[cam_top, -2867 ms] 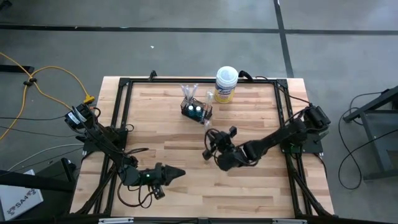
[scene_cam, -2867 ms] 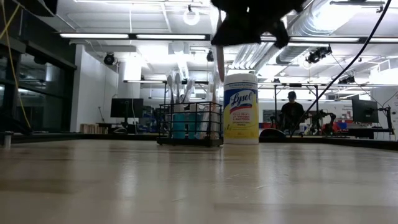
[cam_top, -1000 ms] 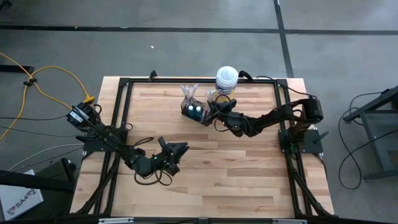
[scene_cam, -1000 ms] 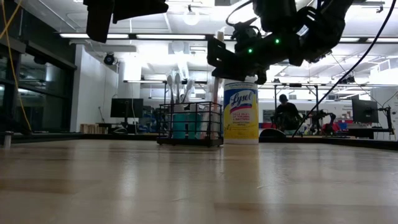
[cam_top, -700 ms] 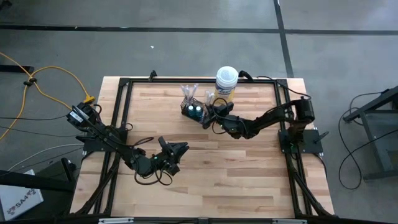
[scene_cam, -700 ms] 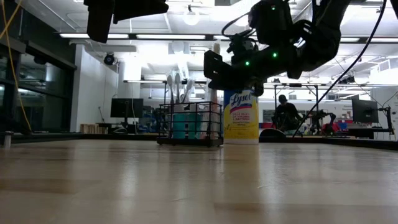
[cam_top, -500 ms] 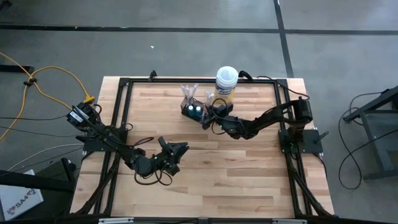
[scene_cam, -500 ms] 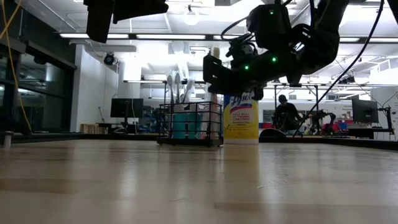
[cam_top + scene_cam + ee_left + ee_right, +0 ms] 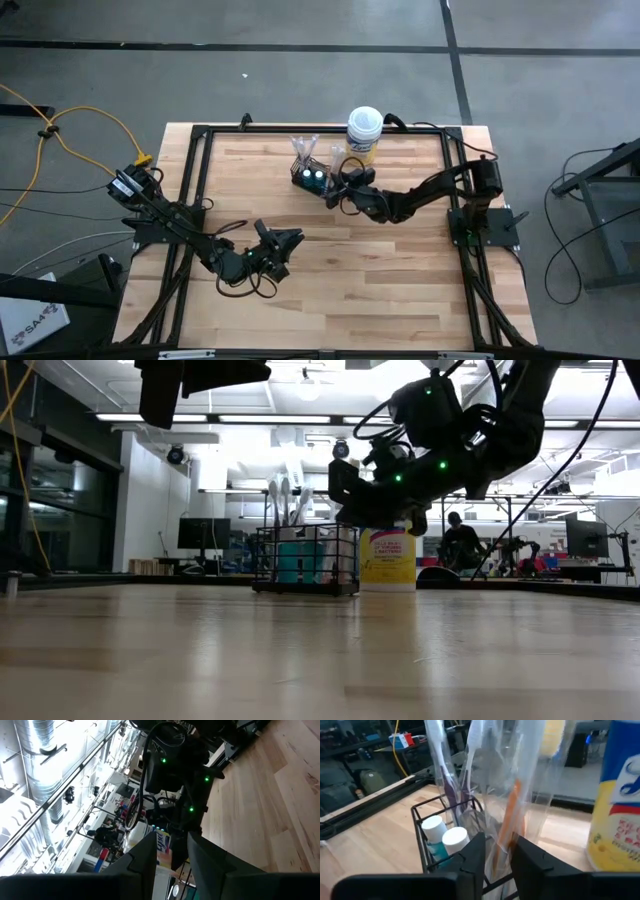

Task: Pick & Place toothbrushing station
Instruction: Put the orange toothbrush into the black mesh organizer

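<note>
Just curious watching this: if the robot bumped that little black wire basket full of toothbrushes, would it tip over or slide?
The wire basket looks light and open, so it would probably slide on the smooth wooden table. The toothbrushes stand well above its rim, so a high push might tip it.

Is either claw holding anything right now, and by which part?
Left gripper: nothing. Right gripper straddles the wrapped orange toothbrush at its handle, at the basket; grip unclear.

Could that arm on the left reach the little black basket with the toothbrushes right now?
Probably not easily. The left gripper hangs over the table's near half, well apart from the basket at the far edge, and the right gripper sits right at the basket's side, crowding the approach.
</note>
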{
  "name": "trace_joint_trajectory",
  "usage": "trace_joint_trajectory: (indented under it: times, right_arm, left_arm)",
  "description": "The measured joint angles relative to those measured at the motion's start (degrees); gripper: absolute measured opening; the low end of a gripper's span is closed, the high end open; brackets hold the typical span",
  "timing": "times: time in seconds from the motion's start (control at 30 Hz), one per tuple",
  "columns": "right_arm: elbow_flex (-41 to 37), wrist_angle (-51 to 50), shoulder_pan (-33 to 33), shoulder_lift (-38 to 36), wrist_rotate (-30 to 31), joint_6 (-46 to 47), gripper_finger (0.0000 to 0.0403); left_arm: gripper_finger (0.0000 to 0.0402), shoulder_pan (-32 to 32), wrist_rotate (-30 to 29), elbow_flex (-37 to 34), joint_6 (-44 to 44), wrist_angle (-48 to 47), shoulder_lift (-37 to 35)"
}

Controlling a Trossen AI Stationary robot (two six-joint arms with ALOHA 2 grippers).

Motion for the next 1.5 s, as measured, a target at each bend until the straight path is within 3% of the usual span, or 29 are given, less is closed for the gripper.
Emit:
trace_joint_trajectory:
  times: [0.2, 1.03, 1.5]
  right_arm:
    - [0.1, -2.2, -0.9, -0.2, -4.2, 4.2, 0.009]
    - [0.0, 2.1, 0.1, 0.1, -4.2, -0.6, 0.0097]
    - [0.0, 1.7, 0.1, 0.1, -4.1, -0.7, 0.017]
  left_arm:
    - [0.0103, 0.0, 0.0, 0.0, 0.0, 0.0, 0.0]
    - [0.0103, 0.0, 0.0, 0.0, 0.5, 0.0, 0.0]
    - [0.0103, 0.0, 0.0, 0.0, 0.5, 0.0, 0.0]
